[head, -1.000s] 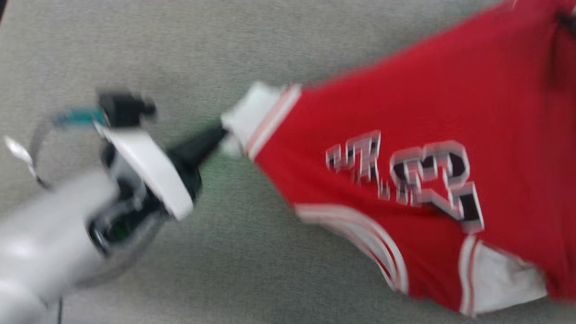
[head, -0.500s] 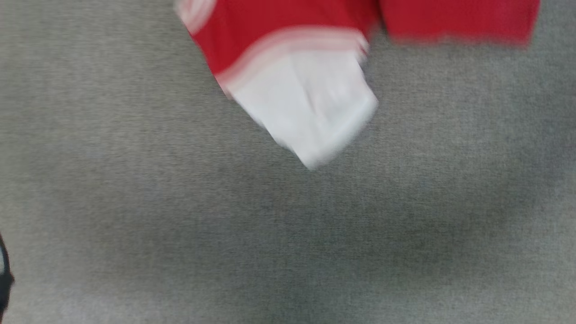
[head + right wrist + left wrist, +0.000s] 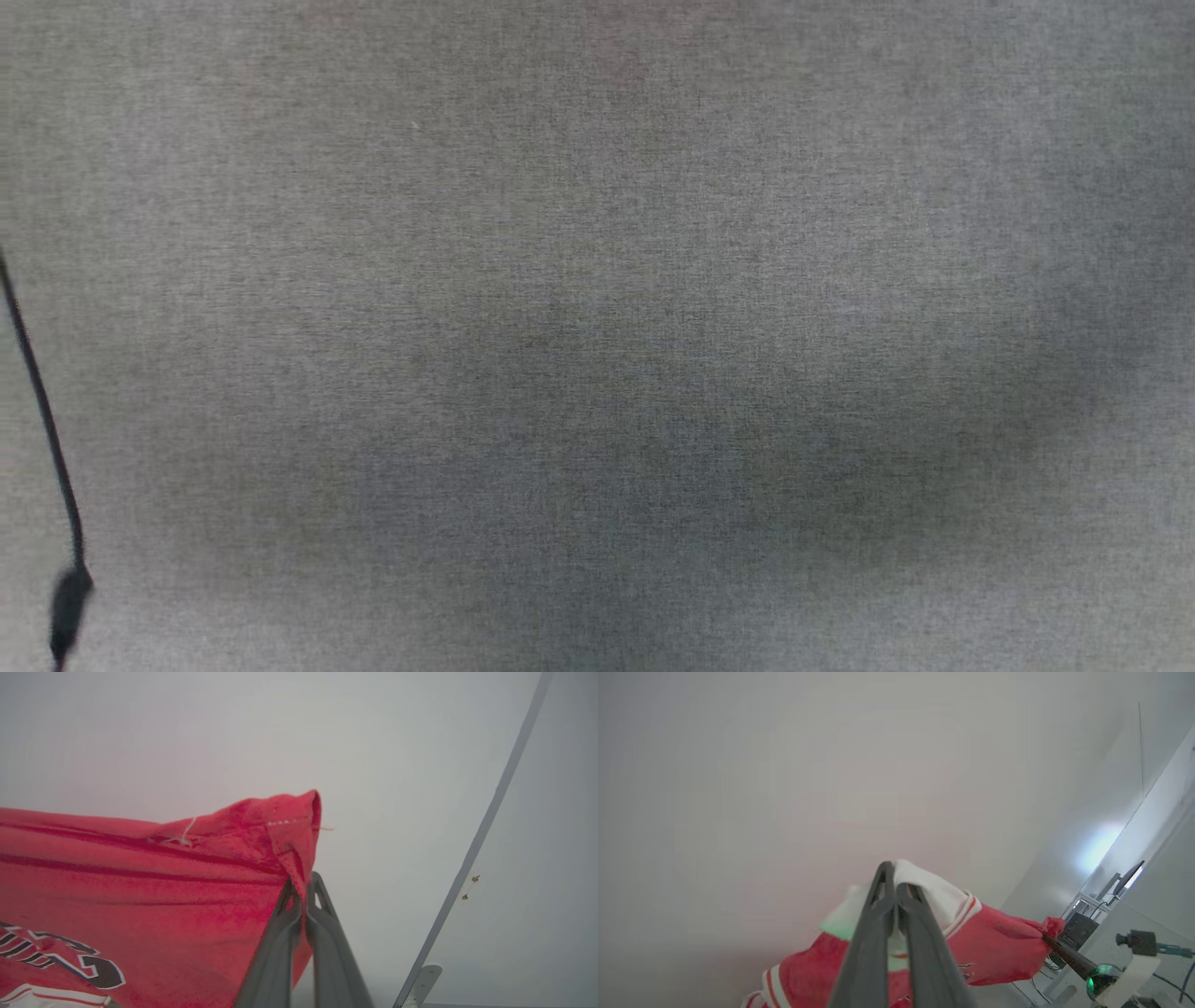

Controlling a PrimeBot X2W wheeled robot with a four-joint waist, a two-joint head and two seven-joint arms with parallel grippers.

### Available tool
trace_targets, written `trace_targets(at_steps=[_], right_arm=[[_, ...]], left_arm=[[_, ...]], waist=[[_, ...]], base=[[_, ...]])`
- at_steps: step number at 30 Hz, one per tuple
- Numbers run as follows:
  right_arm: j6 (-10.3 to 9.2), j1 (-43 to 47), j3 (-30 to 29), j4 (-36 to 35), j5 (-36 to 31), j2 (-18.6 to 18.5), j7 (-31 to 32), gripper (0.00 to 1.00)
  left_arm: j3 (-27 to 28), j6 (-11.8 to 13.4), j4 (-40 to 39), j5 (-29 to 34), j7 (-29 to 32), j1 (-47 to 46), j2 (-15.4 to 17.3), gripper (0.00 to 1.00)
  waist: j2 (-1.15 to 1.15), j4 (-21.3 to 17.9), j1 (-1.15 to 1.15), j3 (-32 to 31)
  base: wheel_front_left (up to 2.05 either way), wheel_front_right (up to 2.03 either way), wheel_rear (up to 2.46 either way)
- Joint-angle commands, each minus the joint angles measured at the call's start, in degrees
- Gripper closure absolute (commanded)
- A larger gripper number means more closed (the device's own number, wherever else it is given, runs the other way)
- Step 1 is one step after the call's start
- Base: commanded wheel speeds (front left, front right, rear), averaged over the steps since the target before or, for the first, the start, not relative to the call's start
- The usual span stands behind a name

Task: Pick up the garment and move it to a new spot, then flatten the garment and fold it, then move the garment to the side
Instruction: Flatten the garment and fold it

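Both arms are raised. The left pincer has its jaws pressed together, clamped on the white sleeve panel of the jersey. The right pincer also has its jaws together, pinching a red hemmed corner. The jersey hangs in the air, stretched between the two, with a pale blank background behind it. Black white-edged numerals show low in the right wrist view. The head view shows a grey woven surface with a thin dark cable at its left edge.

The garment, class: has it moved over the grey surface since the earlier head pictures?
Yes. The garment climbed the head view's frame earlier, and the two pincers holding it have since moved up and across.
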Motion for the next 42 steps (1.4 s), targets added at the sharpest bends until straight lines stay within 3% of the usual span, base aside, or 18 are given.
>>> trace_targets(at_steps=[1,7,8,12,16,24,31,37,42], right_arm=[[-0.41,2.3,0.8,-0.1,0.9,-1.0,-0.5,1.0],[-0.36,18.5,6.1,-8.0,8.4,-4.0,1.8,1.0],[-0.36,18.5,6.1,-8.0,8.4,-4.0,1.8,1.0],[-0.36,32.8,5.9,-15.2,12.3,-7.4,4.7,1.0],[-0.36,47.7,2.7,-22.7,14.8,-8.1,8.2,1.0],[-0.35,73.0,-7.2,-38.1,17.3,-4.5,17.3,1.0],[-0.27,88.0,-15.0,-50.9,16.8,0.8,24.1,1.0],[-0.24,95.1,-19.6,-58.7,16.6,5.3,27.8,1.0],[-0.23,92.4,-19.3,-59.0,16.4,6.2,27.7,1.0]], left_arm=[[0.2,0.2,-2.4,-0.8,-0.8,3.3,1.9,1.0],[-0.4,0.2,-17.4,0.0,-2.5,25.1,6.6,1.0],[-0.4,0.2,-17.4,0.0,-2.5,25.1,6.6,1.0],[4.3,0.2,-24.5,3.4,-2.6,40.3,6.2,1.0],[5.9,0.2,-30.5,8.1,-2.6,53.7,5.5,1.0],[4.5,0.2,-38.5,12.3,-2.6,70.6,7.5,1.0],[4.9,0.2,-44.9,12.8,-2.6,80.4,10.6,1.0],[5.0,0.2,-51.2,12.1,-2.6,88.3,14.4,1.0],[5.4,0.2,-51.5,12.9,-2.6,85.4,14.7,1.0]], waist=[[0.0,0.3,0.0,-0.3],[0.0,1.1,0.0,-2.9],[0.0,1.1,0.0,-2.9],[0.0,2.6,0.0,-5.2],[0.0,3.9,0.0,-8.2],[0.0,4.7,0.0,-13.0],[0.0,3.9,0.0,-14.5],[0.0,2.5,0.0,-14.6],[0.0,2.0,0.0,-14.2]], base=[[0.0,0.0,0.0],[0.0,0.0,0.0],[0.0,0.0,0.0],[0.0,0.0,0.0],[0.0,0.0,0.0],[0.0,0.0,0.0],[0.0,0.0,0.0],[0.0,0.0,0.0],[0.0,0.0,0.0]])
